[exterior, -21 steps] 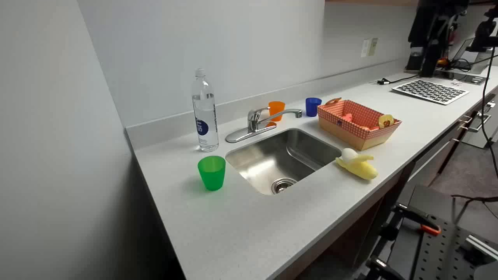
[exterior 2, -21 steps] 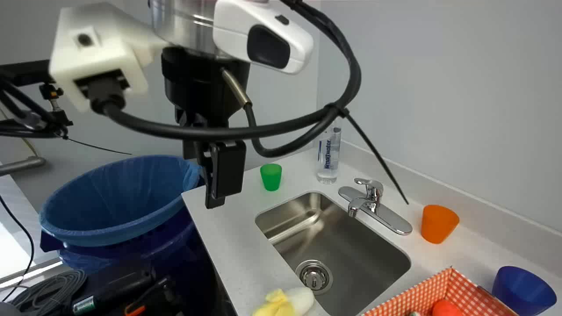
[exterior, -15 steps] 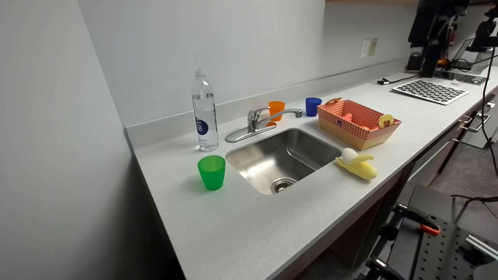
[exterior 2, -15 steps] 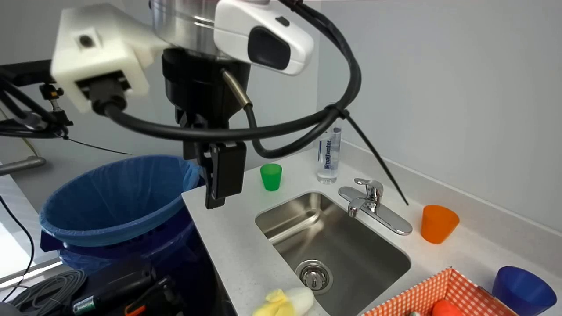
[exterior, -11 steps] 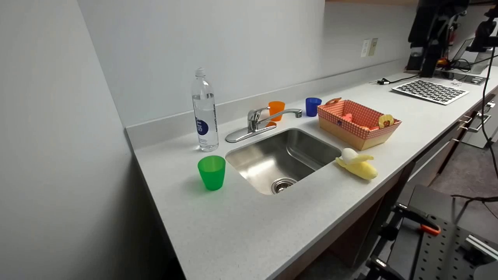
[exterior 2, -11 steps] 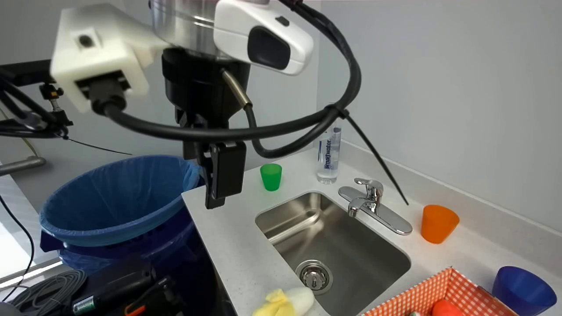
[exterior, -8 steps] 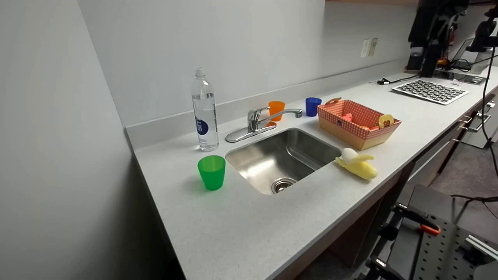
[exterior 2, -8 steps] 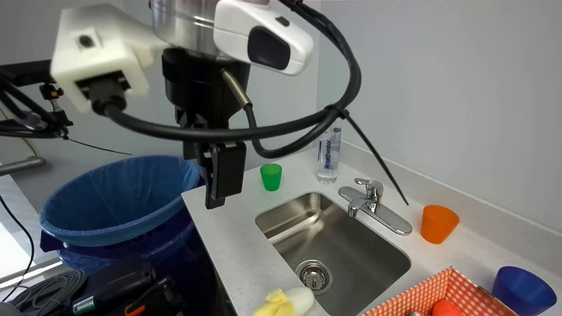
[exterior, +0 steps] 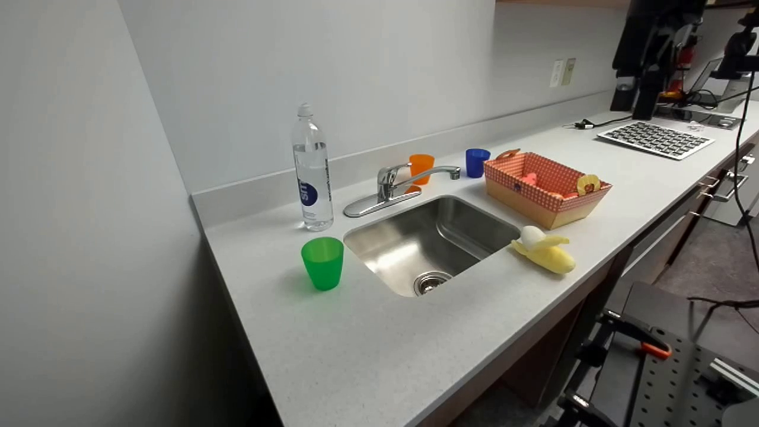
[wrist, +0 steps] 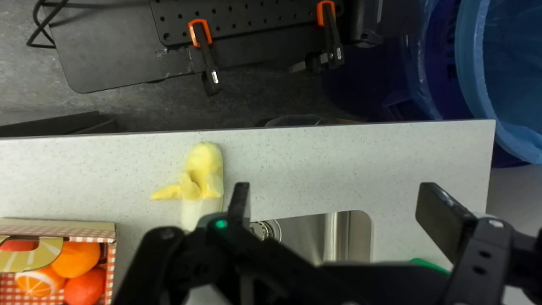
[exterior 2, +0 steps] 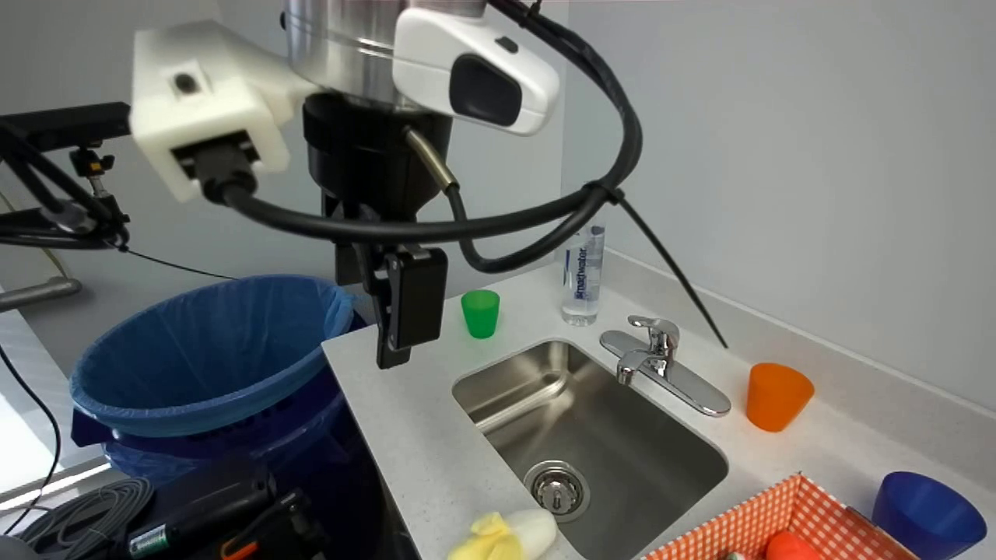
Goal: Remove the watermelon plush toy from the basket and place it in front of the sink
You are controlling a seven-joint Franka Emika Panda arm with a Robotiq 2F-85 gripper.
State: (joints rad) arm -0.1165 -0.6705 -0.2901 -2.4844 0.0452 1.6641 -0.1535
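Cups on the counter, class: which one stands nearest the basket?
The blue cup, close beside the basket. The orange cup stands farther off, by the faucet; the green cup is farthest, on the opposite side of the sink.

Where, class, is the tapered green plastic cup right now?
In an exterior view, the tapered green plastic cup stands upright on the pale counter, just left of the rectangular stainless steel sink and in front of the tall clear plastic bottle.

We see the red-checked basket (exterior: 528, 204) upright just beside the sink (exterior: 415, 246), a rectangular stainless-steel basin with rounded corners.
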